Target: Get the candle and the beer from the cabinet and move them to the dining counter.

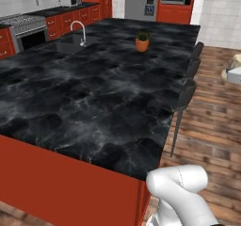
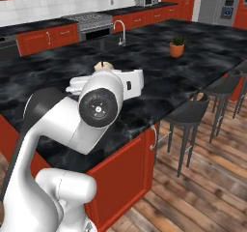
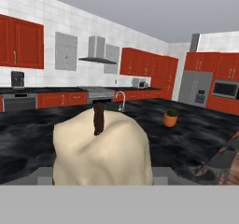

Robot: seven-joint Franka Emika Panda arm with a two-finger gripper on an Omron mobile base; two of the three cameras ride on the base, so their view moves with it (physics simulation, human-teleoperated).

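My gripper clasps the candle beside the dining counter; next I must carry it over the counter, then lower and release it there.

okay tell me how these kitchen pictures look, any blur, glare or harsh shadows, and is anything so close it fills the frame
Left base view: soft overall, flat even light, no hard shadows on the dining counter. Right base view: the same softness; the stools cast almost no shadow on the floor. Hand view: the candle sits very close and looms large and smooth, while the potted plant behind it reads small; no glare anywhere.
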